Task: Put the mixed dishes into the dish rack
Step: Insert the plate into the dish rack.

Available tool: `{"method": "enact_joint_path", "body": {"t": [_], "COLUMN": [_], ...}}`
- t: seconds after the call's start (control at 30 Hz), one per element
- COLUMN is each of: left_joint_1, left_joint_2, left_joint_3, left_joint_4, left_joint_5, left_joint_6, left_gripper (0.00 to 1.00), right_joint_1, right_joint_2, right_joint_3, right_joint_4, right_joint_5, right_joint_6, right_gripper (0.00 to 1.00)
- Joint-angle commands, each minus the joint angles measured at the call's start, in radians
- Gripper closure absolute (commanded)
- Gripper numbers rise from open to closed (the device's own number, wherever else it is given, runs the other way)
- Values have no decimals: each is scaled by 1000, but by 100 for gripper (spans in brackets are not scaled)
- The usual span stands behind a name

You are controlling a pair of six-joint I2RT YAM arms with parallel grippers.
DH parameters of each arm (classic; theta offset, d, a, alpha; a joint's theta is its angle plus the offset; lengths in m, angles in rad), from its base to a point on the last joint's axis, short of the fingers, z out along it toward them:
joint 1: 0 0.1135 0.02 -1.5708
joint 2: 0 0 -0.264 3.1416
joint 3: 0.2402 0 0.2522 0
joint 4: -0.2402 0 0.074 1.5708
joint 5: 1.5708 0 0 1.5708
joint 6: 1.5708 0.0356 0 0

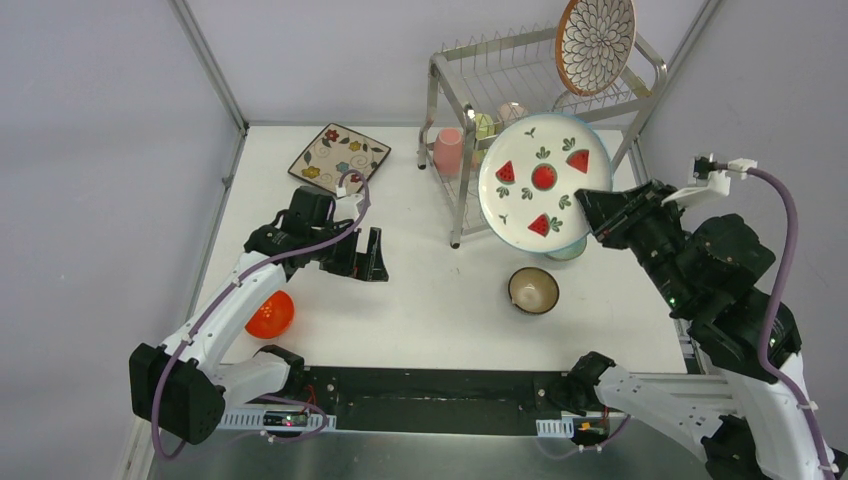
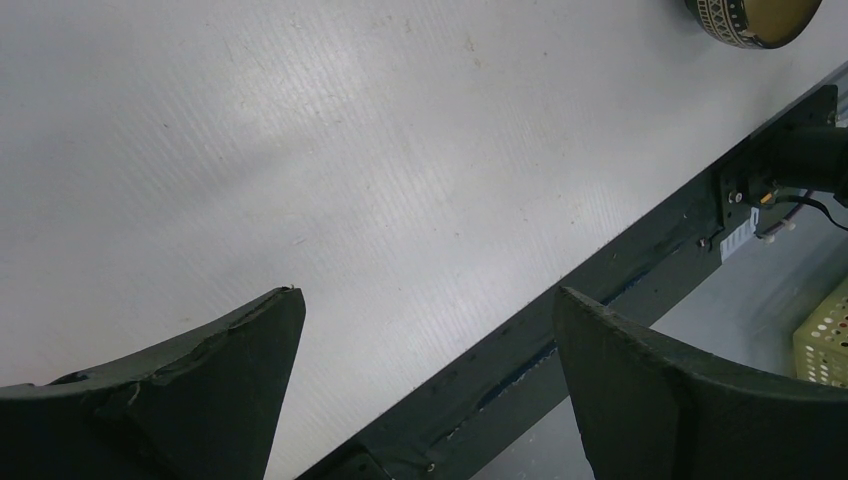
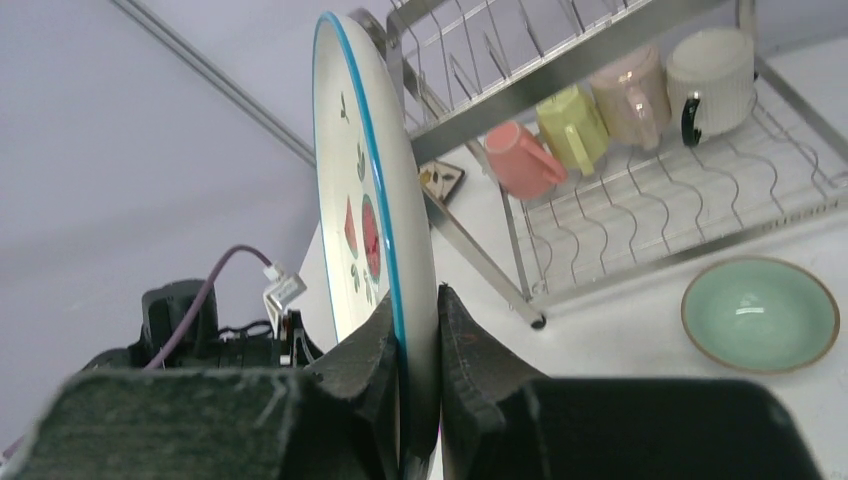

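A white table (image 1: 430, 300) is enclosed by pale lilac walls (image 1: 100, 150) and framed by metal posts (image 1: 211, 70). A black strip (image 1: 430, 390) is fixed along its near edge. A yellow perforated crate (image 2: 826, 345) is seen below that edge.

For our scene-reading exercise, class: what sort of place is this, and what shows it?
Probably a robotics lab cell, not a kitchen: a white table walled by plain panels, a left arm and right arm bolted at its near edge, and a two-tier metal dish rack stocked with cups.
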Motion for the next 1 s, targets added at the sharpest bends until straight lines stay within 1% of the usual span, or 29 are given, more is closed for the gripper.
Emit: {"method": "enact_joint_path", "body": {"t": [0.0,0.1,0.37,0.5,0.63,0.7,0.8,0.97], "left_joint_1": [-11,-11,-11,-11,-11,-11,-11,-11], "left_joint_2": [-35,-45,-50,-57,-58,-58,-60,-61], "left_joint_3": [19,17,17,14,14,14,14,12], "left_joint_4": [11,10,10,11,11,10,12,12], "left_joint_5": [28,31,46,47,47,47,48,48], "left_joint_6": [23,23,26,26,21,20,20,22], "left_gripper": [1,1,1,1,1,1,1,1], "right_joint_1": [3,3,3,1,-15,-31,-66,-193], "right_joint_2": [64,137,292,401,489,530,576,657], "right_joint_3": [112,173,330,425,508,548,560,627], "right_joint_4": [294,344,493,544,621,646,706,713], "right_joint_5": [68,114,178,202,199,175,119,69], "right_joint_6": [-71,-135,-341,-452,-622,-686,-770,-802], "right_gripper": [100,100,100,100,100,100,100,100]}}
